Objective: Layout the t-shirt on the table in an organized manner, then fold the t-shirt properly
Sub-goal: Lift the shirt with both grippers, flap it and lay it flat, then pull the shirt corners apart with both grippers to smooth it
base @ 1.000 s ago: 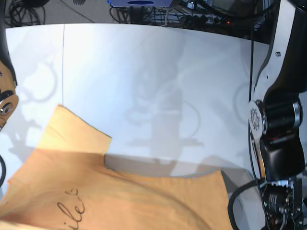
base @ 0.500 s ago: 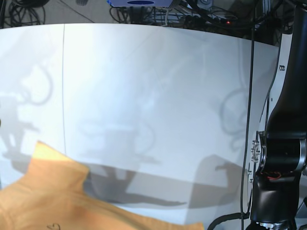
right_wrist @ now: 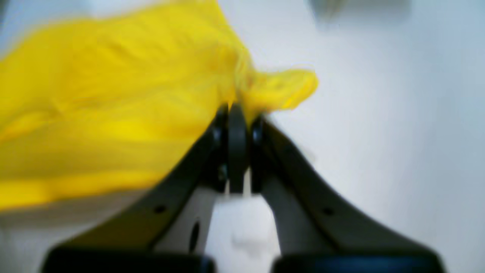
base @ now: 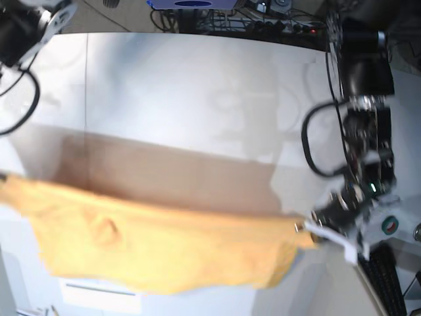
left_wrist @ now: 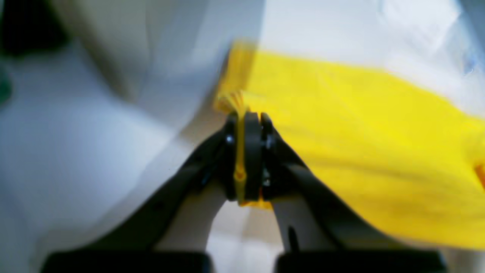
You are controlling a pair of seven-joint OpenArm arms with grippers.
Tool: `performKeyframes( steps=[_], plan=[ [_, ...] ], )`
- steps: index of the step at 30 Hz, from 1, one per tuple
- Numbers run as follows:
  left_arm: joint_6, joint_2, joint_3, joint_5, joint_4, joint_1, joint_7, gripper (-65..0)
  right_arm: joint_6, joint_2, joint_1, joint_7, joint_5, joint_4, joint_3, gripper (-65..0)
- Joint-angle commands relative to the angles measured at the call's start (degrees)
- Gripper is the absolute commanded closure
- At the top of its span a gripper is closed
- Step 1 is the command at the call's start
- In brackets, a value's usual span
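Observation:
The t-shirt (base: 158,253) is orange-yellow and hangs as a wide band across the lower base view, above the table (base: 197,85), casting a broad shadow on it. My left gripper (base: 308,230) is shut on the shirt's right end. In the left wrist view that gripper (left_wrist: 246,121) pinches a bunched fold of the t-shirt (left_wrist: 360,136) between its black fingers. In the right wrist view my right gripper (right_wrist: 235,112) is shut on a gathered corner of the t-shirt (right_wrist: 113,113). In the base view the shirt's left end runs to the frame's edge, where the right gripper is out of sight.
A thin dark seam (base: 87,79) crosses the table's left part. Cables and equipment (base: 263,23) lie beyond the far edge. The left arm's black links (base: 365,99) stand over the table's right side, and part of the right arm (base: 23,29) shows at top left.
The shirt, low at the bottom of the base view before, is now lowered toward the table and stretched across it between both grippers. The left arm has swung a little inward from the right edge.

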Motion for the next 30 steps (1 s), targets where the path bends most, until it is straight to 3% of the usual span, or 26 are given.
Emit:
performKeyframes(
  steps=[1,4,9,17,21,30],
  plan=[
    [-0.6,-0.1,0.2,-0.5,0.0,1.3,-0.5,0.0,0.2,0.9,-0.6,3.4,0.6,-2.1,0.2,0.0],
    [-0.6,0.1,0.1,-0.5,-4.3,6.7,-1.2,0.0,0.2,0.8,-4.1,9.9,0.6,-12.6,0.2,0.0],
    [-0.6,-0.2,0.1,-0.5,-6.0,13.5,-7.6,0.0,0.2,1.1,-8.9,14.2,0.6,-20.2,0.5,0.0],
    [-0.6,-2.2,0.0,-0.5,-5.8,19.1,-7.8,0.0,0.4,-0.8,-15.6,14.7,0.6,-19.7,0.5,0.0],
    [-0.6,-3.4,0.0,-0.5,-5.7,20.4,-7.8,0.0,3.8,-2.5,-18.7,14.7,0.6,-18.0,0.5,0.0],
    [-0.4,-4.6,-2.0,-0.5,3.1,30.8,-7.8,0.0,4.5,-5.0,-25.0,14.7,0.6,-12.8,0.7,0.0]
  ],
)
